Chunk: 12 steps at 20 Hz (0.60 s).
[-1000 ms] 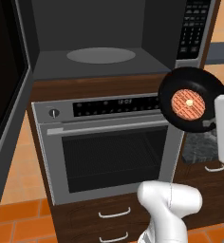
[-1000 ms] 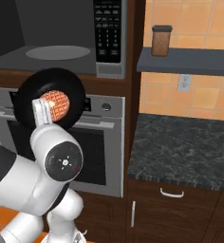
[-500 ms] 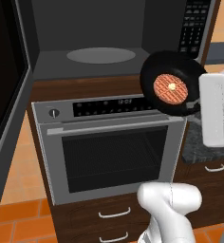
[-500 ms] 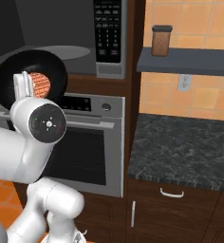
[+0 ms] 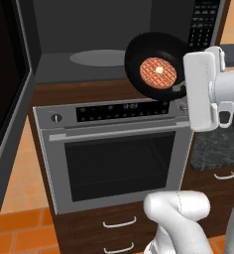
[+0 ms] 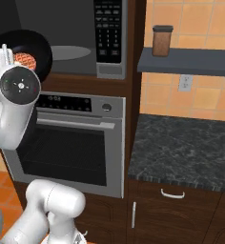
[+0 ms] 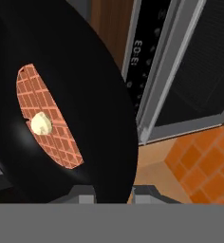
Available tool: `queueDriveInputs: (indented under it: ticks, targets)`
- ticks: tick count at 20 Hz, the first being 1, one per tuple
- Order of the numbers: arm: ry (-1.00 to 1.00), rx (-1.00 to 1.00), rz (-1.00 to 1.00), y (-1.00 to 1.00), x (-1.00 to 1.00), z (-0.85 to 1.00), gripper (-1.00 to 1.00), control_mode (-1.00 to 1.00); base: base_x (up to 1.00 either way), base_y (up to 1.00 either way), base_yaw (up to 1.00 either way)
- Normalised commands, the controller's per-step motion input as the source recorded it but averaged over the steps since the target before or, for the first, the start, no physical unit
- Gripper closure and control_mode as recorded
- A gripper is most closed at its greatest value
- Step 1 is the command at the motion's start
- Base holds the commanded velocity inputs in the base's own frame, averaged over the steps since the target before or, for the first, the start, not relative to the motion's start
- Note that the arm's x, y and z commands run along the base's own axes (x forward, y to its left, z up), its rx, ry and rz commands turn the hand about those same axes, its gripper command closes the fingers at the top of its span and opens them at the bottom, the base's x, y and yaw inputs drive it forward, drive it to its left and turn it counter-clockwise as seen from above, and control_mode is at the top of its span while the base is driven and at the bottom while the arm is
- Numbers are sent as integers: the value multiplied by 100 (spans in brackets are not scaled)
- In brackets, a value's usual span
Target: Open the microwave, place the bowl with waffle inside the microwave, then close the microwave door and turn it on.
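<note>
Item one on my hand camera: the bowl with waffle [image 7: 61, 109], black, round and shallow, seen close and steeply tilted, covering the left and centre. The orange-brown gridded waffle sits against its inner face with a small pale lump at its middle. Item two: the gripper [image 7: 114, 193], its grey fingertips [image 7: 83, 195] rising at the bottom on either side of the bowl's lower rim; I read them as clamped on that rim, though the contact itself is hard to see. Item three: the steel oven [image 7: 180, 61], running diagonally at upper right, with black control strip, grey frame and dark mesh window. Item four: orange tiled floor [image 7: 190, 166], lower right.
</note>
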Motion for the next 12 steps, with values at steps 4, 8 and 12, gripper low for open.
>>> queueDriveInputs:
  ticks: [4, 8, 12]
  targets:
    - [0, -5, 0, 8, 53, 24, 100, -100, 0, 0, 0]
    - [2, -3, 0, 0, 58, 10, 100, -100, 0, 0, 0]
    - [-1, -6, 0, 13, 50, 0, 100, -100, 0, 0, 0]
